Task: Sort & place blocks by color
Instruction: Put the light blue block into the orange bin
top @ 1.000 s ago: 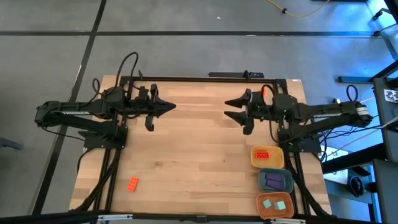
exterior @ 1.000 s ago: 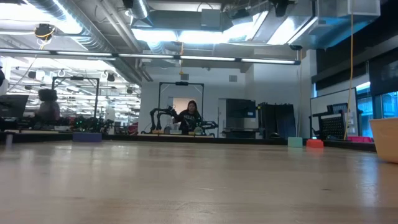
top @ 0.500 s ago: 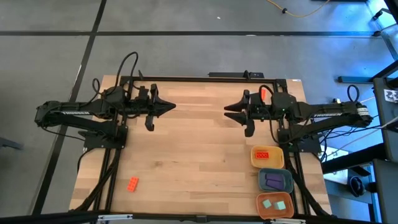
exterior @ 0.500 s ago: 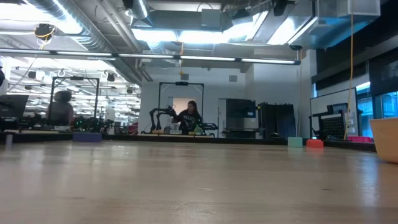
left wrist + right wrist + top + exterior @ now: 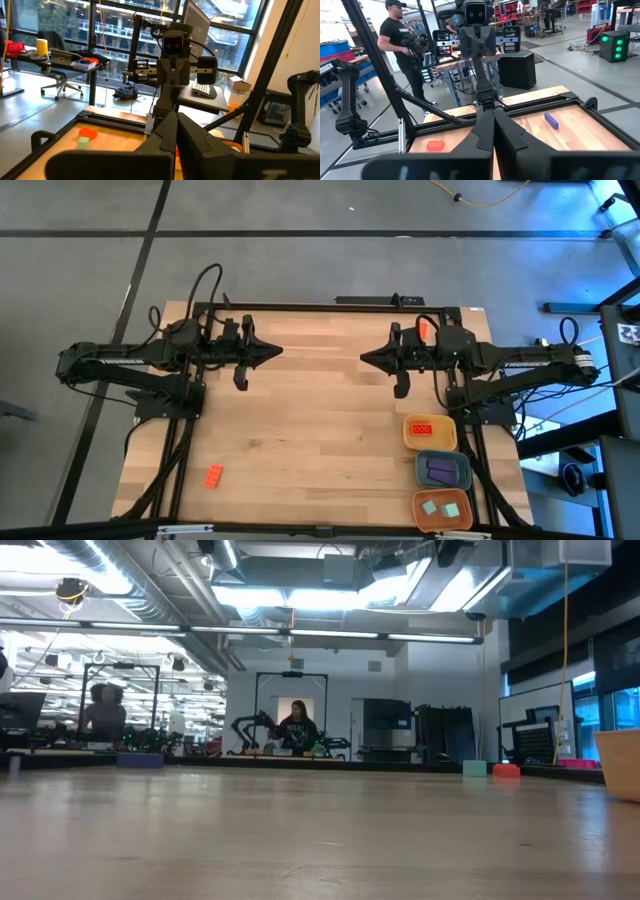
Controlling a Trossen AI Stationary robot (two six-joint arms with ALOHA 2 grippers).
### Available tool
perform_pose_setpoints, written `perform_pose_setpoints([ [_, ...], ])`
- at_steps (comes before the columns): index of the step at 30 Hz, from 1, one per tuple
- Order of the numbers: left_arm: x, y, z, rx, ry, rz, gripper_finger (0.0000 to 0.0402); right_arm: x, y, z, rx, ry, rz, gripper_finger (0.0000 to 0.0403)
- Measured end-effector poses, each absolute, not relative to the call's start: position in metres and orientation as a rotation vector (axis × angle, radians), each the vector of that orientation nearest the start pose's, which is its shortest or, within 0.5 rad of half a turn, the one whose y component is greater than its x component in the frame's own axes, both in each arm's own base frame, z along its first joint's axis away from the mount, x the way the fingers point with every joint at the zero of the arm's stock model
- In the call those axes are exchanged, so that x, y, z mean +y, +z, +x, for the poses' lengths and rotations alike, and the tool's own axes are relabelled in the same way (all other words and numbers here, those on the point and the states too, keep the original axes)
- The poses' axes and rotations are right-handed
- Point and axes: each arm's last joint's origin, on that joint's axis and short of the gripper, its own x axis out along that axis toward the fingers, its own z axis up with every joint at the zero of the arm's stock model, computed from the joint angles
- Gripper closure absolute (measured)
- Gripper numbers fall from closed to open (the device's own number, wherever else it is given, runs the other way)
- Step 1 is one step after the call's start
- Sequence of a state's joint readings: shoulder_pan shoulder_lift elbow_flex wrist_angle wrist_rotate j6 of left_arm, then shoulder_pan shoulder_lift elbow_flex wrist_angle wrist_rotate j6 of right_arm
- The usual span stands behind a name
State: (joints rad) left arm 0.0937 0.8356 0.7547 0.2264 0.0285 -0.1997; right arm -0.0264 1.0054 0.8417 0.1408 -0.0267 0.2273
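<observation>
Blocks mostly sorted, two orange-red blocks, one teal-green and one purple loose on the desk [image 5: 310,430].
Landmark is the yellow tray [image 5: 429,432] at the desk's right edge: it holds an orange-red block [image 5: 421,428]; just beside it the blue-grey tray [image 5: 443,470] has purple blocks [image 5: 441,472], then the orange tray [image 5: 443,509] has teal-green blocks [image 5: 441,507]. One loose orange-red block lies well apart from the yellow tray, near the opposite left edge. Left gripper [image 5: 275,352] and right gripper [image 5: 366,359] hover at the far end, jaws together, holding nothing.
</observation>
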Motion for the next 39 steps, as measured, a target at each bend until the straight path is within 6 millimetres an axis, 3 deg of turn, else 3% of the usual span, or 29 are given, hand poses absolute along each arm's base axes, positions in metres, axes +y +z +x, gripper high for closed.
perform_pose_setpoints([
  [23,0.017,0.353,0.187,-0.150,0.051,-0.190,0.0401,-0.005,0.343,0.227,0.024,-0.002,0.225,0.0402],
  [27,0.017,0.353,0.187,-0.150,0.051,-0.190,0.0401,-0.008,0.342,0.228,0.028,-0.087,0.240,0.0393],
  [33,0.017,0.353,0.187,-0.148,0.051,-0.190,0.0401,-0.018,0.335,0.229,0.042,-0.337,0.337,0.0347],
  [39,0.017,0.353,0.187,-0.146,0.051,-0.191,0.0401,-0.044,0.342,0.233,0.210,-0.632,0.390,0.0247],
])
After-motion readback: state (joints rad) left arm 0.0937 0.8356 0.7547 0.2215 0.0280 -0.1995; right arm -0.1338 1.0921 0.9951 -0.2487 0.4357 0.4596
